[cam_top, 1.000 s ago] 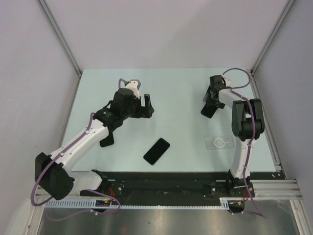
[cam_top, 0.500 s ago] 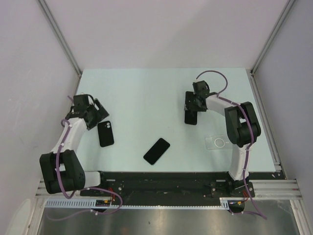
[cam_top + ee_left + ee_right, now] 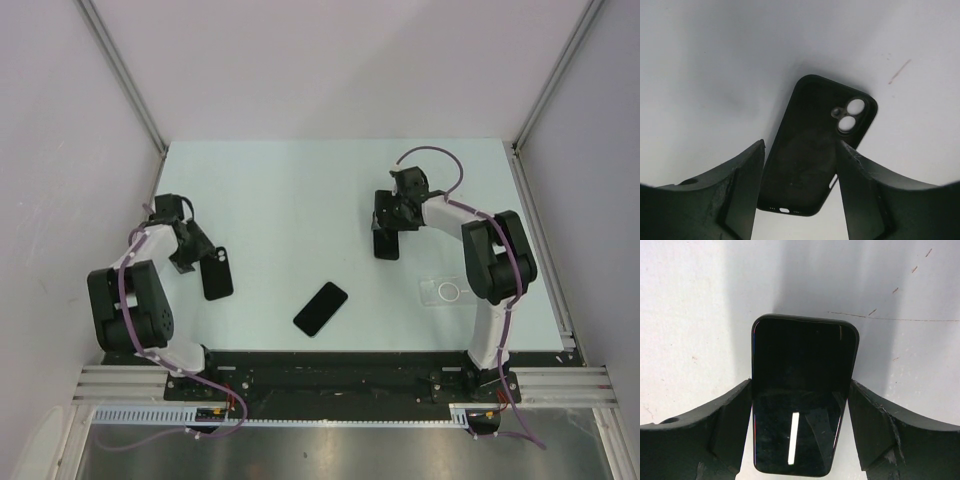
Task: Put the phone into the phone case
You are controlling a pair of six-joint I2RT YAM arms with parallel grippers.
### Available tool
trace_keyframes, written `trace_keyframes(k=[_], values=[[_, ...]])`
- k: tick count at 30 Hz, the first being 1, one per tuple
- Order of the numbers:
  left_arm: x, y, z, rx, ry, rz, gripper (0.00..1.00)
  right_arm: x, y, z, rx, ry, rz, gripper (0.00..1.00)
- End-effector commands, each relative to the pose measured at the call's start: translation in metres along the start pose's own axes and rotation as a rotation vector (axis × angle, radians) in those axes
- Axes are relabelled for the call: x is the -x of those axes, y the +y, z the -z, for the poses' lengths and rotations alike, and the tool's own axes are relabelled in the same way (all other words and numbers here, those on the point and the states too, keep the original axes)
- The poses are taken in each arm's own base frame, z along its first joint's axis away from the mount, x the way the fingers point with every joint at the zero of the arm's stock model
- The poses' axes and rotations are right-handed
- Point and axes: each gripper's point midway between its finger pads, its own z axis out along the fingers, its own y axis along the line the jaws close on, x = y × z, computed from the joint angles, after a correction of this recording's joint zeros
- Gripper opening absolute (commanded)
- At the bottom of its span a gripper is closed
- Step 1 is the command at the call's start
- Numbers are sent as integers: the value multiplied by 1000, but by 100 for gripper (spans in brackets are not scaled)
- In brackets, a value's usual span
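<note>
Right gripper (image 3: 800, 387) clamps a glossy black slab phone (image 3: 802, 355) by its two long edges. The jaws stand fairly wide, stopped against the phone's sides, and the phone's long axis runs straight out past the fingertips. Whether its free end rests on the pale table (image 3: 690, 300) or hangs just above it, the wrist view does not settle.

Past those fingertips and off toward the robot's right lies the thin transparent phone case (image 3: 449, 291) with a white ring in its middle. It is flat on the table, near this gripper but apart from it. Its long axis runs crosswise to the held phone. I judge that the coming move brings the held phone together with the black case at the left gripper.

Also past the fingertips, but toward the robot's left, a second black slab phone (image 3: 320, 308) lies loose at a slant.

Farthest off, well apart from the transparent case, the left gripper (image 3: 801, 150) straddles a matte black phone-shaped shell (image 3: 815, 110) with two round openings at one corner. Its fingers sit just beside the shell's edges, and whether they press on it cannot be told. The left arm is plainly the nearer one to this black phone case, and the right arm has the phone in hand.
</note>
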Motion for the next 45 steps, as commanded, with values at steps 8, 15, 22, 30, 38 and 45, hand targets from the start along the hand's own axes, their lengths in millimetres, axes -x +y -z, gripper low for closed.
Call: trace_keyframes(k=[8,15,22,30,38,45], values=[[-22,6,-31,27,144,-60,62,36,19,34,108,-103,3,46],[-33,3,-40,-5,189,-72,57,35,21,36,112,-99,4,45],[-51,-26,-36,-85,206,-107,17,19,10,20,62,-46,-8,42],[-87,-81,-31,-254,252,-123,0,-3,1,6,1,17,6,42],[-104,-100,-19,-296,236,-145,0,-24,-20,7,-109,92,-13,48],[-112,-103,-24,-310,262,-156,0,-32,-26,11,-174,112,13,62]])
